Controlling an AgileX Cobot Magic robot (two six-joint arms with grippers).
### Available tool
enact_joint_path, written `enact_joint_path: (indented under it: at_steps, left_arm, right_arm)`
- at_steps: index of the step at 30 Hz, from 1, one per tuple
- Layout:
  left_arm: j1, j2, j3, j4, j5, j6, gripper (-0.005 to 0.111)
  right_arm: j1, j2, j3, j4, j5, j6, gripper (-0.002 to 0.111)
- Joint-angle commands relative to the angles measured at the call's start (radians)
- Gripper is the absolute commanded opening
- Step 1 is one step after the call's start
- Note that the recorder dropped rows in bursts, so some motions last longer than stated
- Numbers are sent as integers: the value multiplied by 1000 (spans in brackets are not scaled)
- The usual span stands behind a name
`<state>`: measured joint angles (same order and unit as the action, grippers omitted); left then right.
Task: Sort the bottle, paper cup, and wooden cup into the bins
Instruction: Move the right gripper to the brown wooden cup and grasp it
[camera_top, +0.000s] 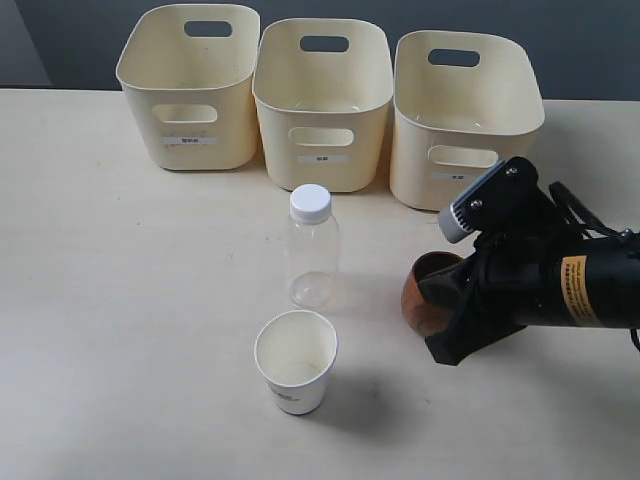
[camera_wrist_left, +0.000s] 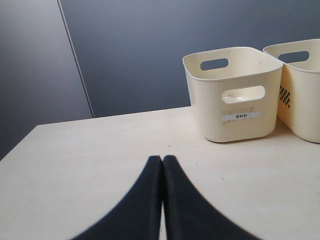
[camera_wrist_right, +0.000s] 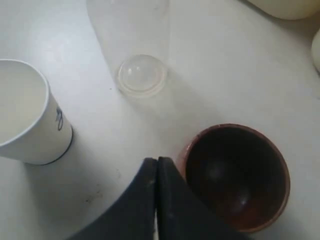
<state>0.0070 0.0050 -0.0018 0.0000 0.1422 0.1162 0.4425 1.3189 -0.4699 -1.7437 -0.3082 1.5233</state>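
Three cream bins (camera_top: 322, 100) stand in a row at the back of the pale surface (camera_top: 120, 300), and as far as the exterior view reaches inside them, none holds anything. By that showing the sorting has not begun: all three items remain out on the surface.

The clear bottle (camera_top: 312, 250) stands upright in front of the middle bin, white cap on. The paper cup (camera_top: 296, 360) sits just in front of the bottle, upright and empty. The wooden cup (camera_top: 428, 292) is to the right of the bottle, partly masked by the right arm.

The right end effector (camera_wrist_right: 157, 165) hangs just beside the wooden cup's rim; in the right wrist view its two dark fingers are pressed together with nothing between them, and the cup stands free alongside. Whether a finger touches the cup's outer wall cannot be told.

The left end effector (camera_wrist_left: 162, 162) is likewise closed and empty, off to the left of the bottle and facing the leftmost bin.

Judged from this, the wooden cup looks to be the first item in hand, with the bottle and paper cup left to follow.
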Motion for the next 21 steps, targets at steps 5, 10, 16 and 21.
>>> enact_joint_path:
  at_steps: [5, 10, 16, 21]
  left_arm:
    - [0, -5, 2, 0, -7, -2, 0]
    - [0, -5, 2, 0, -7, -2, 0]
    - [0, -5, 2, 0, -7, -2, 0]
    - [0, -5, 2, 0, -7, -2, 0]
  right_arm:
    - [-1, 0, 4, -1, -1, -32, -1]
    - [-1, 0, 4, -1, -46, -59, 0]
    - [-1, 0, 4, -1, -64, -73, 36]
    - [-1, 0, 4, -1, -3, -73, 75]
